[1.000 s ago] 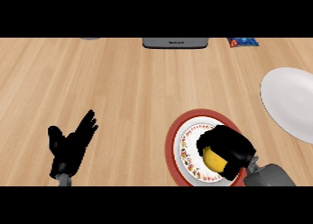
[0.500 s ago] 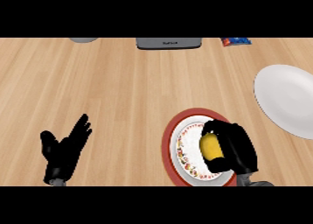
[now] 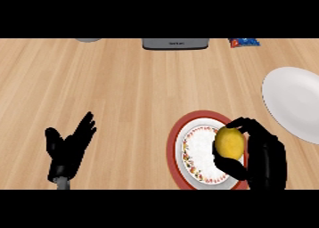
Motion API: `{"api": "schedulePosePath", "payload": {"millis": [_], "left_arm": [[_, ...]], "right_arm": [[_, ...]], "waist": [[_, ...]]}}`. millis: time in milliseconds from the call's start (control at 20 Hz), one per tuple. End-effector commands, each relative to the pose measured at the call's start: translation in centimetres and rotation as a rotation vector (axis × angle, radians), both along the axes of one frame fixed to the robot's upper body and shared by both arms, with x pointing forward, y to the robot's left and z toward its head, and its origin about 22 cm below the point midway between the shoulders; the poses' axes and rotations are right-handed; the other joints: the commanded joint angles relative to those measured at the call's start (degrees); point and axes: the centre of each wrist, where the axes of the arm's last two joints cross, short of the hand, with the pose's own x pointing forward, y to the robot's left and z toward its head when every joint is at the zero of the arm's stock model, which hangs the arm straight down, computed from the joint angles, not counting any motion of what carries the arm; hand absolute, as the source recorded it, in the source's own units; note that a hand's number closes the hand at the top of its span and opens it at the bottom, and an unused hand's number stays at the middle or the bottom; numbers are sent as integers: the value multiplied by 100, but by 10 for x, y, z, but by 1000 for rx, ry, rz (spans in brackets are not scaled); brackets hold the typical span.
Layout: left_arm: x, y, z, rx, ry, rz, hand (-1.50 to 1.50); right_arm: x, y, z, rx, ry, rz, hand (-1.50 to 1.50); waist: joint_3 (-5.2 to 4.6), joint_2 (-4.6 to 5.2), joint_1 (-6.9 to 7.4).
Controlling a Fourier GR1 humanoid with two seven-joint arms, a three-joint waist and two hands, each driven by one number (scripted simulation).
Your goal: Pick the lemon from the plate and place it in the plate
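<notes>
A yellow lemon [image 3: 229,142] sits over the right side of a red-rimmed patterned plate [image 3: 177,147] at the lower middle. My right hand [image 3: 264,156] is shut on the lemon, with fingers curled over its top and the thumb under it. A plain white plate [image 3: 299,103] lies at the right edge, apart from the hand. My left hand [image 3: 68,148] rests open at the lower left, fingers up, holding nothing.
A dark grey appliance [image 3: 175,43] stands at the counter's far edge in the middle. A blue and red packet [image 3: 244,42] lies to its right, and a grey round object [image 3: 87,39] shows at the far left.
My right hand has closed round the lemon and lifted it toward the plate's right rim. The view has shifted slightly. The left hand stays as it was.
</notes>
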Motion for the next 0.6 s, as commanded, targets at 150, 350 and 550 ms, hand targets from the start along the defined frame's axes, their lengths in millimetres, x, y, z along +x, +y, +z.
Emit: {"api": "schedulePosePath", "payload": {"millis": [150, 350, 550], "left_arm": [[-7, 0, -3, -12, 5, -24, 0], [17, 5, 2, 2, 8, -18, 0], [6, 1, -19, -13, -12, -28, 0]], "right_arm": [[-7, -40, -11, 173, -112, -188, 150], [26, -86, 2, 261, -212, -230, 150], [28, -132, -14, 176, -207, -285, 150]], "waist": [[6, 24, 76], [7, 42, 84], [2, 37, 83]]}}
